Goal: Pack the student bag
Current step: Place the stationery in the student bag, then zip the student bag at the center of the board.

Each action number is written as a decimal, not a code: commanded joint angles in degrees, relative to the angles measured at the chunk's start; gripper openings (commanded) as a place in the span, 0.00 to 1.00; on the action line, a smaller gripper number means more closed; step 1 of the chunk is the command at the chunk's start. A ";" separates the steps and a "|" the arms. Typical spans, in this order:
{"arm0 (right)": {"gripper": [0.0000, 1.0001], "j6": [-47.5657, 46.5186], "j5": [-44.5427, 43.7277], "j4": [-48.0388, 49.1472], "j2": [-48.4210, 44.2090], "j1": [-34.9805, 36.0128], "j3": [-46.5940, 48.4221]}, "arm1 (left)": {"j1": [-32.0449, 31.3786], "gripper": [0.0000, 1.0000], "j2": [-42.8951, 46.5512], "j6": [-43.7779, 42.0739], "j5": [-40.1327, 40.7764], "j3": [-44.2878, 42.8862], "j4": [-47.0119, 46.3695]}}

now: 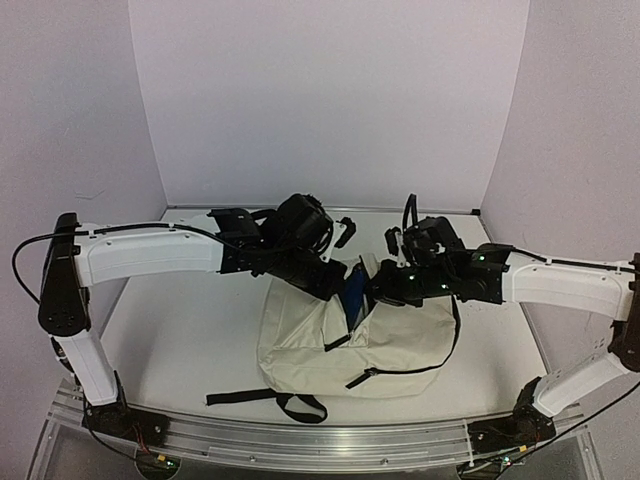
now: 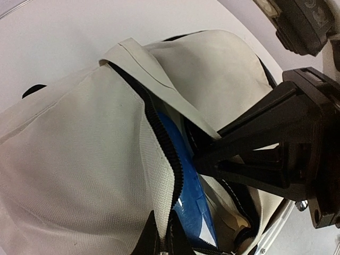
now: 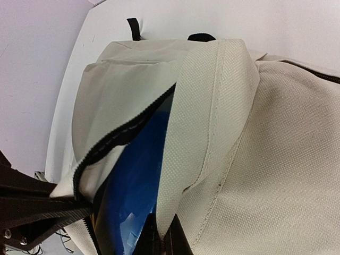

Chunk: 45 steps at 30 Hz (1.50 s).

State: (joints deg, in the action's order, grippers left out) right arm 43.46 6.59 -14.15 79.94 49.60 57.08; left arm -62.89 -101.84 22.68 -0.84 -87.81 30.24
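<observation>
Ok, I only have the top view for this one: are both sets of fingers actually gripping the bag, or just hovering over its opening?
Observer: Gripping. The right wrist view shows the left fingers pinching the black zipper edge of the bag.
Operator: And the right ones?
Observer: In the left wrist view the right fingers are clamped on the cream flap on the other side of the opening.
Operator: What's the blue bit between them?
Observer: A glossy blue thing tucked down inside the opening. Its surface shows reflections, but I can't tell what it is.
</observation>
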 commanded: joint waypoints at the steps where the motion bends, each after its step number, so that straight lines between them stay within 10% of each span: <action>1: 0.01 1.77 -3.97 6.41 -0.77 0.26 0.66 | -1.51 0.08 -1.57 -3.63 -11.84 -5.74 -5.44; 8: 0.21 -0.91 -6.59 4.48 -6.59 0.31 0.04 | -1.53 0.37 1.77 -2.78 -18.01 -1.97 -10.09; 21: 0.30 -22.88 5.56 -9.35 -12.69 4.69 5.88 | 8.08 0.99 14.32 9.17 -4.44 7.83 0.70; 34: 0.35 -33.73 -5.93 -21.84 6.75 22.82 17.11 | 19.82 0.99 22.60 23.15 -20.03 27.70 -2.54; 45: 0.34 -41.12 -20.19 -29.08 15.12 28.24 21.37 | 19.83 0.54 17.06 26.98 -24.14 32.88 -11.30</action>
State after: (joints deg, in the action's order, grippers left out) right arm 5.89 -6.09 -39.90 92.55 76.38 76.23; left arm -43.11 -83.61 48.31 -22.39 -55.24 24.45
